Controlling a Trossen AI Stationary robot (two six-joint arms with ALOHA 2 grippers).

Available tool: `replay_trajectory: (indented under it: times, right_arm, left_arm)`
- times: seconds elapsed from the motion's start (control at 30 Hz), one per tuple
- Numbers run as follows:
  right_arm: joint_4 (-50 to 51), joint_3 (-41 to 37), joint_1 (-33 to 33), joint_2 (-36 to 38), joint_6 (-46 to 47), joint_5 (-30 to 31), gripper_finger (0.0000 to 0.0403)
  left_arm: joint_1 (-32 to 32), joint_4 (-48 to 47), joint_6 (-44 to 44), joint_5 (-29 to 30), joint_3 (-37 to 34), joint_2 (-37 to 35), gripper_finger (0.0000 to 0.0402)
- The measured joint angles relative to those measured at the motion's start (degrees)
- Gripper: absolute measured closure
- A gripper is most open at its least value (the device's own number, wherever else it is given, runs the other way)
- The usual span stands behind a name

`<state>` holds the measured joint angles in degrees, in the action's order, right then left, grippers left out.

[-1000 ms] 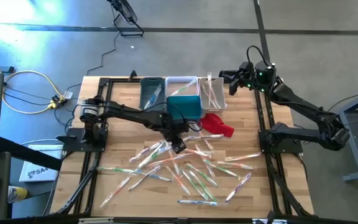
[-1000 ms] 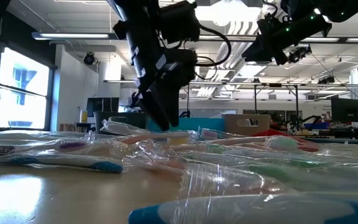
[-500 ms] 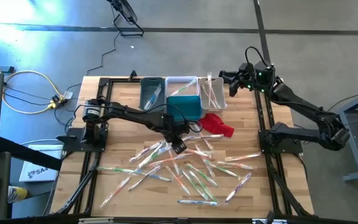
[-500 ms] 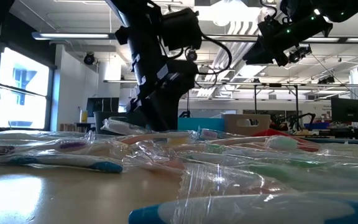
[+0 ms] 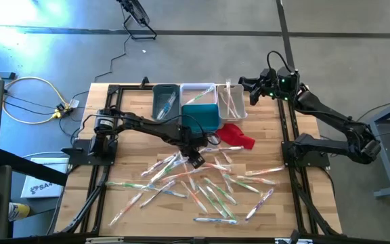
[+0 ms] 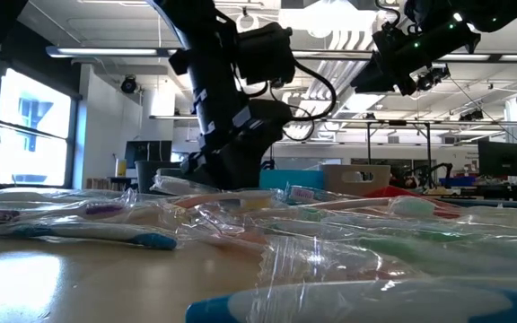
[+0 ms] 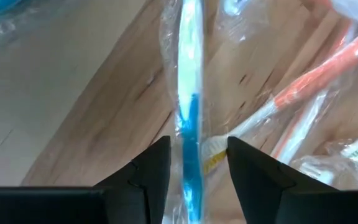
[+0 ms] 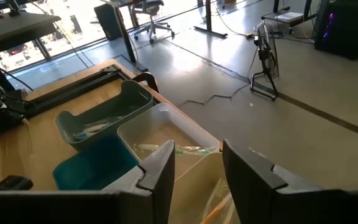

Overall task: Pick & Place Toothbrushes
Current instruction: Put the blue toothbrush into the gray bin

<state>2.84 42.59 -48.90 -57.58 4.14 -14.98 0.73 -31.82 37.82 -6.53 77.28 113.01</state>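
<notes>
Several wrapped toothbrushes (image 5: 202, 183) with green, orange, blue or white handles lie scattered flat on the wooden table. My left gripper (image 5: 195, 159) is down at the far edge of that pile. In the left wrist view it is open (image 7: 197, 177), one finger on each side of a blue-and-white toothbrush (image 7: 188, 106) in its clear wrapper. I cannot tell whether the fingers touch the wrapper. My right gripper (image 5: 246, 86) hangs open and empty, high above the table just right of the white bin (image 5: 231, 100) at the far edge; the right wrist view shows it as well (image 8: 194, 171).
Bins stand along the far edge: grey (image 5: 166, 100), clear (image 5: 196, 90), teal (image 5: 202, 115) and white, some holding toothbrushes. A red cloth (image 5: 237, 135) lies beside the teal bin. Black rails (image 5: 291, 135) frame the table's sides. Bare wood shows at the left (image 5: 124, 156).
My left gripper has come down toward the table at the far edge of the toothbrush pile, tipping a little as it sank. The toothbrushes have not moved.
</notes>
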Motion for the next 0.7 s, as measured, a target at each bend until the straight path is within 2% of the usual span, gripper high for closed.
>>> replay_trajectory:
  times: [0.7]
  right_arm:
    - [0.3,0.0,0.0,0.0,-1.4,0.0,0.0275]
  left_arm:
    - [0.0,1.9,0.0,-2.1,0.0,0.0,0.0250]
